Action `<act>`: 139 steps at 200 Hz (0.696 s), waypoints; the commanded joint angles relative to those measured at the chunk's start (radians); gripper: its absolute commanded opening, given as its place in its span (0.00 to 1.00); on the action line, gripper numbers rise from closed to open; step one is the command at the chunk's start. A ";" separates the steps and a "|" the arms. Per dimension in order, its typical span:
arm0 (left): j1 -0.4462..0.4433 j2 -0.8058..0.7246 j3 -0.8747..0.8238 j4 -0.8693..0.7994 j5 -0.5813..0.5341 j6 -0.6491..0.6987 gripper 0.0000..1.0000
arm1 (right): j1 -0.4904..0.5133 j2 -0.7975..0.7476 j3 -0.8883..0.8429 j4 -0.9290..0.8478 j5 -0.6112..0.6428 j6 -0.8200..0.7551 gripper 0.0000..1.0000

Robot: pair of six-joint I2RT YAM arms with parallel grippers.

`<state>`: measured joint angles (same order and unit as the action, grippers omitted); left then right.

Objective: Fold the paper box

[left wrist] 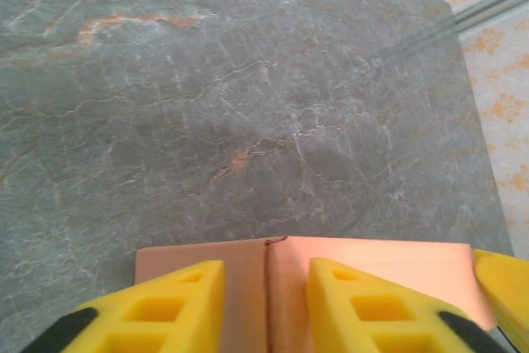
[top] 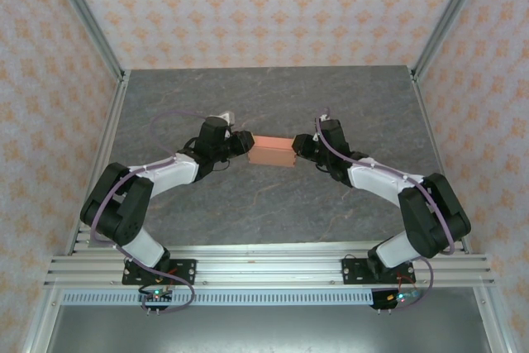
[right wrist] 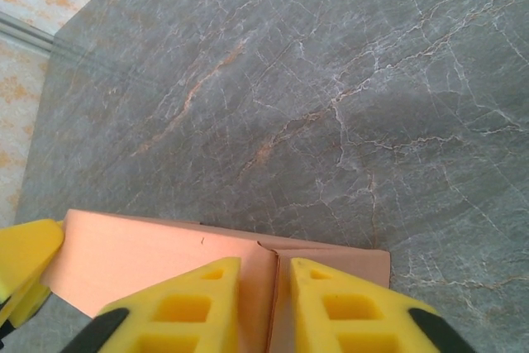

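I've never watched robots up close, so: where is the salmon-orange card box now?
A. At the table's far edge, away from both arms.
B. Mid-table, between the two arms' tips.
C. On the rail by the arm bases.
B: from above, the salmon-orange card box lies mid-table, the left end effector at one end, the right end effector at the other.

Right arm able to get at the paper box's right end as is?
Probably yes. The right gripper sits at that end of the paper box, fingers either side of its seam, its card between them. The left gripper is at the opposite end, clear of it.
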<state>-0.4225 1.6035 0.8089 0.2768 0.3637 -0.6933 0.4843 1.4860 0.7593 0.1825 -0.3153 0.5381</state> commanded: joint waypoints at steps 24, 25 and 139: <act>-0.009 0.092 -0.123 -0.128 0.072 -0.021 0.21 | -0.029 0.049 -0.077 -0.137 -0.083 0.029 0.23; -0.009 0.093 -0.126 -0.127 0.072 -0.022 0.20 | -0.029 0.048 -0.079 -0.134 -0.086 0.030 0.23; -0.050 0.000 -0.203 -0.035 0.053 -0.040 0.25 | -0.036 -0.019 -0.079 -0.078 -0.164 -0.040 0.15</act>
<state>-0.4202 1.6047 0.6765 0.5373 0.3885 -0.7578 0.4259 1.4895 0.6743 0.3504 -0.4576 0.5892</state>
